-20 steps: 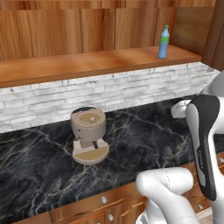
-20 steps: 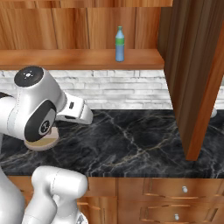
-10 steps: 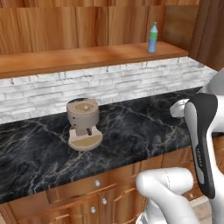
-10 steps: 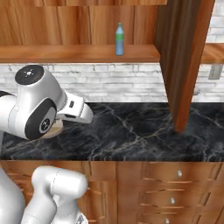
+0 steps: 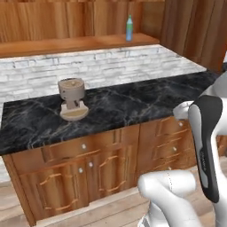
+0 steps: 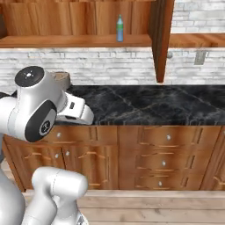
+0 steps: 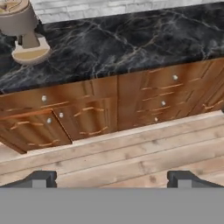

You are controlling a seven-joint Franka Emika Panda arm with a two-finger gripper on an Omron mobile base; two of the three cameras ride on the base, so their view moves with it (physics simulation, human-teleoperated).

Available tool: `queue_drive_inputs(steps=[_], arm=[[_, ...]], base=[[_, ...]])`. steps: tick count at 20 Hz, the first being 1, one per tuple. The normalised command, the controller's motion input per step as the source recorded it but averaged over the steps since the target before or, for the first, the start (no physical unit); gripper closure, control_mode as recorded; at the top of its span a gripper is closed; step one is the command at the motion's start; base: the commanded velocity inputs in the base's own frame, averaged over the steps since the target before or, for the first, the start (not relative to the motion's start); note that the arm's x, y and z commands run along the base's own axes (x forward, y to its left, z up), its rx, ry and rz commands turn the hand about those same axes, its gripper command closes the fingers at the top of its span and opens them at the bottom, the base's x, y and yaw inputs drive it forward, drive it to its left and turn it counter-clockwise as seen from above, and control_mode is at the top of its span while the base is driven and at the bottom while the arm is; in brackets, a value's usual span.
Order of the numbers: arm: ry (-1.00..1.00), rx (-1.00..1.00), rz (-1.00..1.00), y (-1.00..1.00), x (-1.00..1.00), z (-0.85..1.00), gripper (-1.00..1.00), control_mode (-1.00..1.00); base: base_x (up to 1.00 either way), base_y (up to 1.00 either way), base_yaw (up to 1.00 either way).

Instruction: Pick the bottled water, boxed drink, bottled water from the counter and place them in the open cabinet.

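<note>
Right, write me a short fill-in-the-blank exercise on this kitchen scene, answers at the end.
1. The blue bottled water stands upright on the wooden ___ of the cabinet.
2. The bottle's cap is ___.
3. The tan appliance sits on the black marble ___.
4. The gripper has its jaws ___, with nothing between them.

Answers: shelf; green; counter; open

A translucent blue bottled water (image 5: 129,28) with a green cap stands upright on the long wooden shelf board of the cabinet (image 5: 66,44), near its right end. Below, the black marble counter (image 5: 133,99) with white veins runs above wooden drawer fronts.
</note>
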Motion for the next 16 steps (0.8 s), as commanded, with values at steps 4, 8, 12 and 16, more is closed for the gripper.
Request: queue_drive_inputs(steps=[4,8,12,16], arm=[[0.0,0.0,0.0,0.0,0.0,0.0,-1.0,1.0],[0.0,0.0,0.0,0.0,0.0,0.0,-1.0,1.0],[0.0,0.0,0.0,0.0,0.0,0.0,-1.0,1.0],[0.0,0.0,0.0,0.0,0.0,0.0,-1.0,1.0]], base=[[-0.76,0.06,-0.45],[-0.21,0.0,-0.9],[-0.1,0.0,-0.92],[-0.19,0.0,-0.88]])
